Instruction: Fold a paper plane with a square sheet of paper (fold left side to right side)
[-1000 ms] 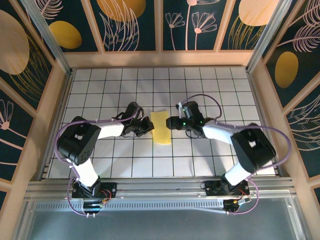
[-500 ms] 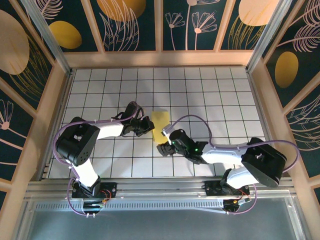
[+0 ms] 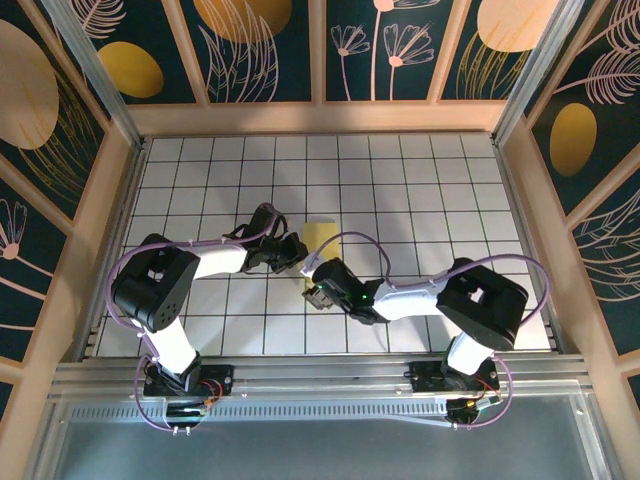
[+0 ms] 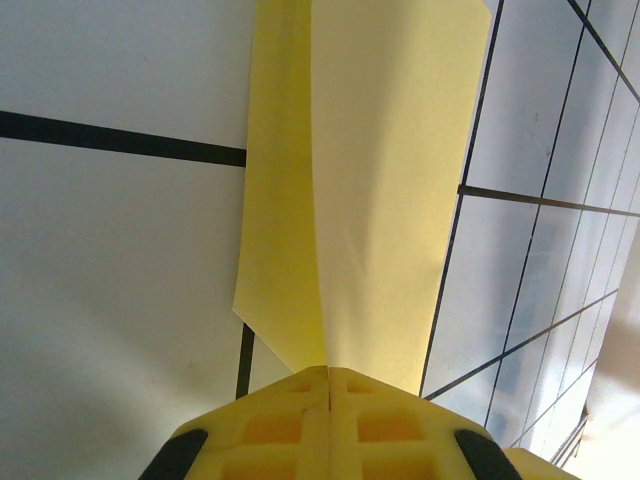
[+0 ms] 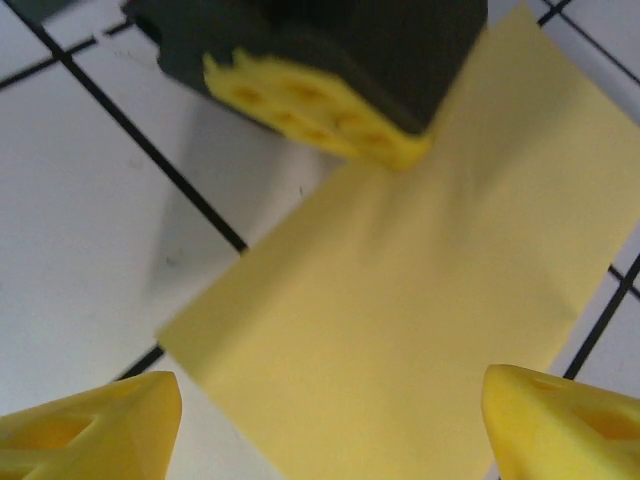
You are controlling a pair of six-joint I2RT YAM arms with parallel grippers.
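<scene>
The square sheet of paper (image 3: 322, 236) lies folded to a narrow yellow strip on the white grid table (image 3: 420, 190). My left gripper (image 3: 298, 255) is shut, and its tips rest on the strip's left edge. In the left wrist view the paper (image 4: 390, 170) runs away from the shut left gripper (image 4: 328, 375), with a crease leading into the seam between the fingers. My right gripper (image 3: 313, 284) hovers over the strip's near end. In the right wrist view the right gripper (image 5: 330, 425) is open above the paper (image 5: 430, 300), with the left gripper's fingertips (image 5: 320, 110) beyond.
Wooden rails and dark wall panels painted with golden ovals (image 3: 130, 68) enclose the table. The right arm (image 3: 480, 300) reaches in low from the right across the near rows of tiles. The left arm (image 3: 155, 285) lies along the left side.
The right arm has swung from the paper's right side round to its near end, and its gripper now covers the near half of the strip. The left gripper has stayed put.
</scene>
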